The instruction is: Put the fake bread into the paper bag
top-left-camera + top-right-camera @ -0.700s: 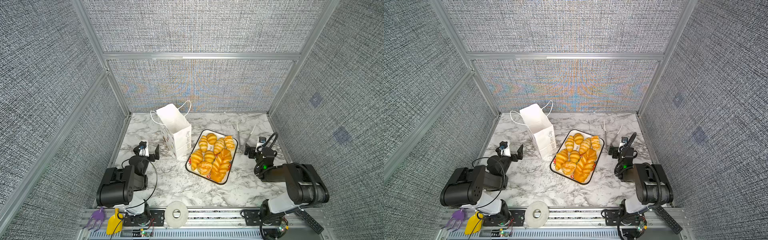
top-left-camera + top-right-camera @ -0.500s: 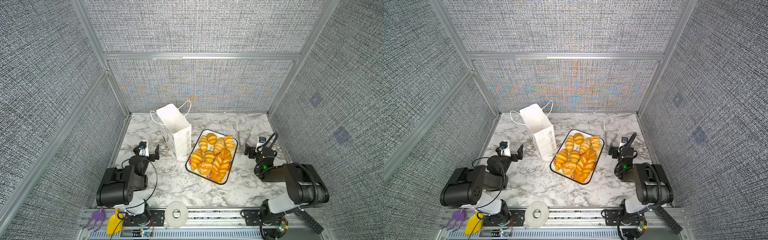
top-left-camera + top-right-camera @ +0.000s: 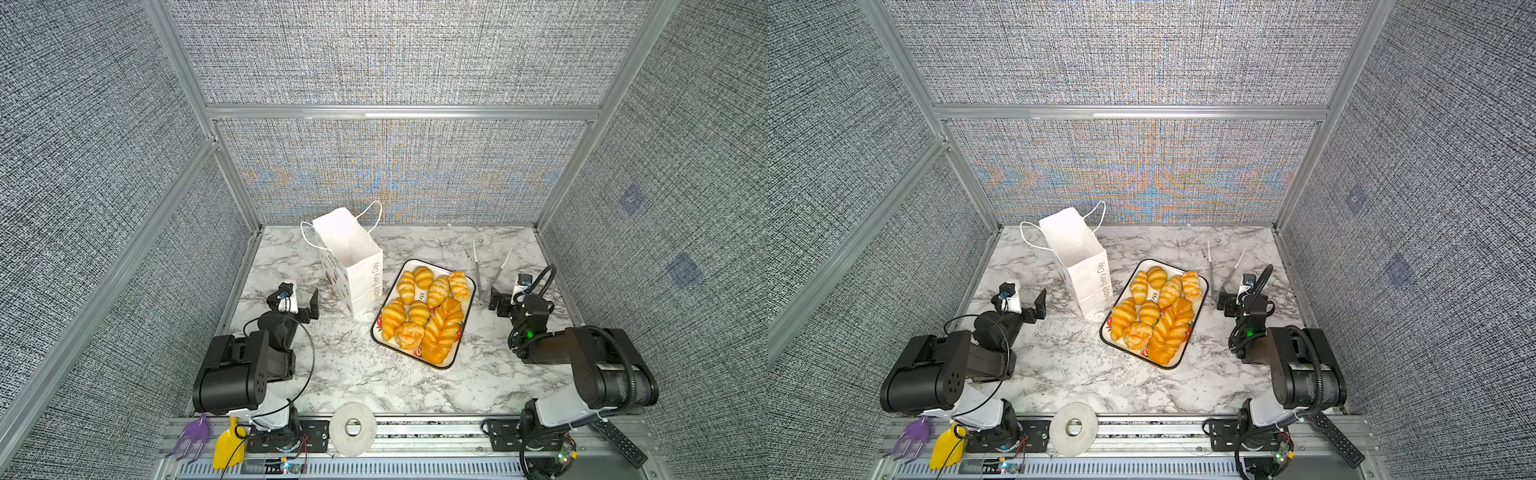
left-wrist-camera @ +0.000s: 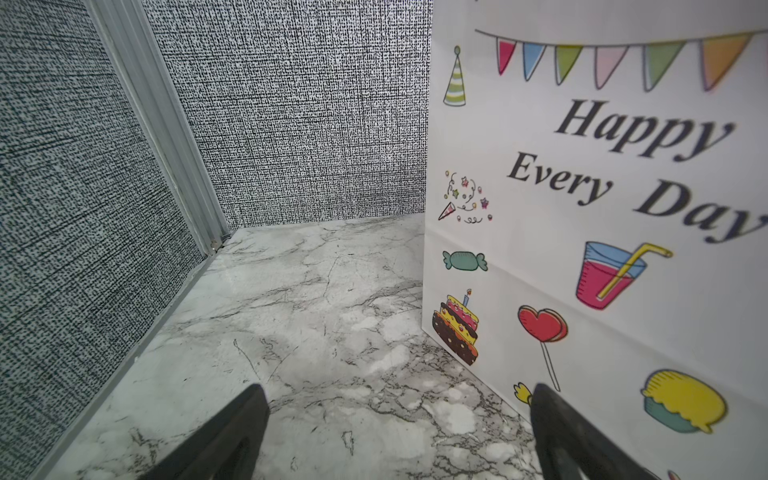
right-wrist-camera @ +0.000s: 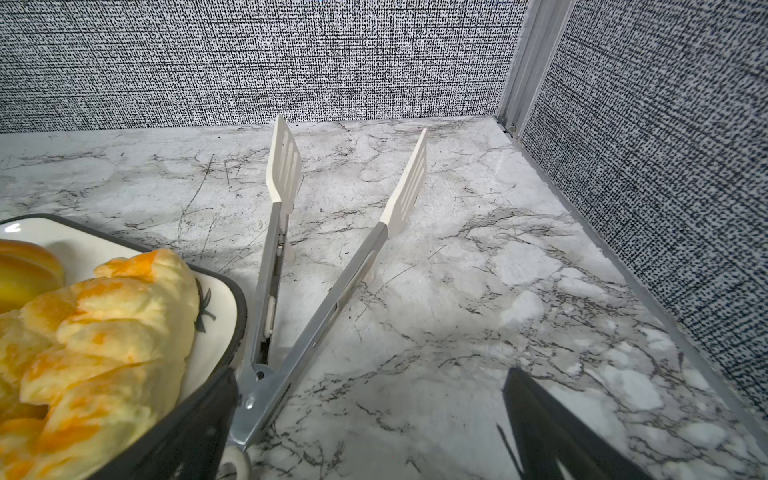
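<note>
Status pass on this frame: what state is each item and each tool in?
paper bag: upright, mouth open.
fake bread: piled on the tray, none held.
tray: lying flat, full.
tongs: lying flat, spread open.
left tool: open, empty, beside the paper bag.
right tool: open, empty, at the tongs' hinge.

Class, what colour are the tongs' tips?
Cream white; the tongs show best in the right wrist view.

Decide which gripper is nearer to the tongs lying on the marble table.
Right. The right gripper sits open beside the tongs, at their hinge end. The left gripper is across the table, beyond the tray and paper bag.
</note>
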Robot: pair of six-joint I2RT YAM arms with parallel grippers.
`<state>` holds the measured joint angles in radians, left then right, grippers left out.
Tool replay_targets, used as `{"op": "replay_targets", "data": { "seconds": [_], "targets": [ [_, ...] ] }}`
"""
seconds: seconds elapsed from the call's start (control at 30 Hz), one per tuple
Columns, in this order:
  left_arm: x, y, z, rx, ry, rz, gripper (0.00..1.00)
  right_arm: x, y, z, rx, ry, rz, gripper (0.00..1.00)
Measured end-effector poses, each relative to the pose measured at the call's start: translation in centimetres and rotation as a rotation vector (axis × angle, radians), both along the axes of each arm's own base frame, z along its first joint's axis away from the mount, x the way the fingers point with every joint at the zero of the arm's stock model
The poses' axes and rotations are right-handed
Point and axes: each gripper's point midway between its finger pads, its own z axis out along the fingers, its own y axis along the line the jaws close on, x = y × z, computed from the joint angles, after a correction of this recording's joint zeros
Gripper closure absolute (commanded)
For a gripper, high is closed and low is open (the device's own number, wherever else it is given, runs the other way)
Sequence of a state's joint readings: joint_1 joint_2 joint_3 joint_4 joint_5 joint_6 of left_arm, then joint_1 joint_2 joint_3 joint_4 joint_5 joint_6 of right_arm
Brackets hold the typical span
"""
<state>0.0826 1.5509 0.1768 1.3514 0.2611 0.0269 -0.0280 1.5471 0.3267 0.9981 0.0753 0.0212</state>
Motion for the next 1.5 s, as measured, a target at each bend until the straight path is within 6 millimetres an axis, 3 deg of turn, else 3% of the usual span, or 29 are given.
{"op": "replay_targets", "data": {
  "seconds": [0.63, 0.8, 0.9, 1.0, 1.17, 1.27, 1.5],
  "targets": [
    [0.0, 0.0, 0.0, 0.0, 0.0, 0.001, 0.01, 0.0, 0.0, 0.0, -0.001, 0.0, -0.003, 0.01],
    [-2.0, 0.3, -0.5, 0.002, -0.006, 0.027, 0.01, -0.7, 0.0, -0.4, -0.001, 0.0, -0.002, 0.01],
    [-3.2, 0.7, 0.5, 0.003, -0.055, 0.059, 0.01, -1.6, -0.1, -0.1, -0.003, -0.011, -0.006, 0.01],
    [-4.1, 0.6, 2.5, 0.008, -0.129, 0.085, 0.01, -1.9, -0.3, 2.3, -0.009, -0.078, -0.024, 0.01],
    [-5.8, -1.3, 9.1, 0.0, -0.325, 0.109, 0.01, -0.8, -1.1, 8.2, 0.009, -0.162, -0.083, 0.01],
    [-6.5, -1.0, 12.0, -0.052, -0.357, 0.169, 0.01, 0.5, -1.9, 11.6, 0.045, -0.155, -0.135, 0.01],
    [-7.8, -0.5, 13.0, -0.218, -0.29, 0.203, 0.01, 3.0, -4.4, 17.6, 0.185, -0.013, -0.34, 0.01]
  ]
}}
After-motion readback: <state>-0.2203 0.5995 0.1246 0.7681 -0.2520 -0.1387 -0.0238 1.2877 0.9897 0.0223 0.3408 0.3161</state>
